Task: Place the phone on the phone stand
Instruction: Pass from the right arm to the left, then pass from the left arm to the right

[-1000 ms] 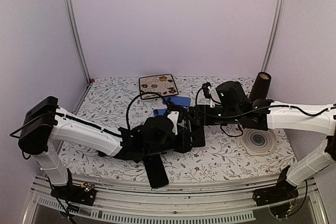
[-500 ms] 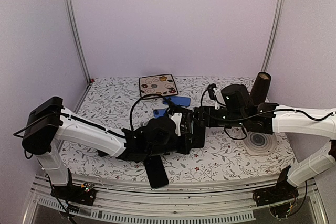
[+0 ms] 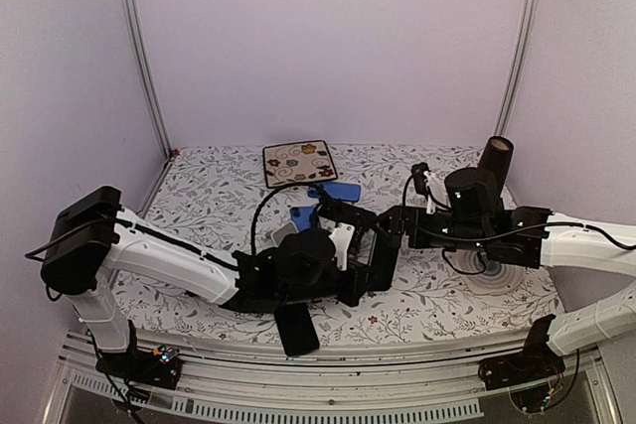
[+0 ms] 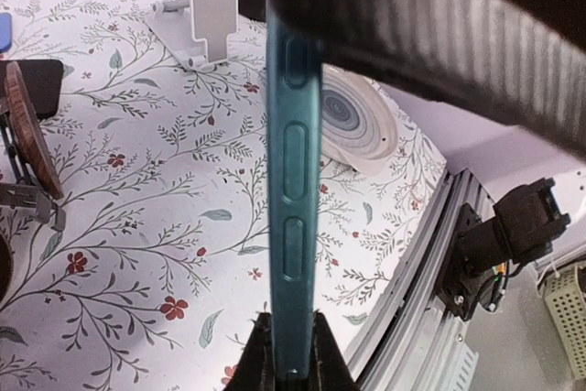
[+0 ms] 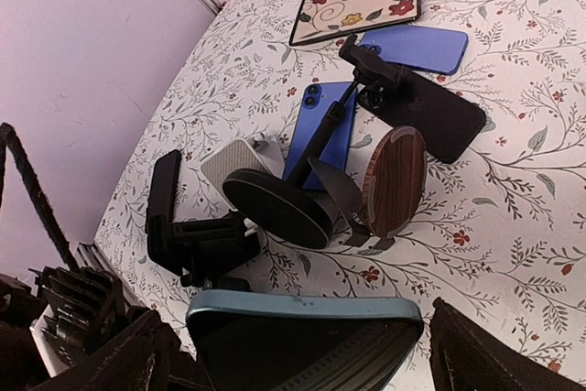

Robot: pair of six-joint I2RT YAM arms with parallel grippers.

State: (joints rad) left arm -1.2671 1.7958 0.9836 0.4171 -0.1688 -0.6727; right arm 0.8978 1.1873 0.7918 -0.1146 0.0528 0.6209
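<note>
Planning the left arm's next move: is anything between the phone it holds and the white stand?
The left gripper is shut on the teal phone. In the left wrist view only bare cloth lies between it and the white stand, but the open right gripper brackets the phone's far end, near that path.

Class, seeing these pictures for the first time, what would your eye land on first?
A teal phone stands edge-on in the left wrist view, clamped in the left arm's jaws. The right arm's jaws gape wide either side of it. A white phone stand waits on the floral tablecloth beyond.
</note>
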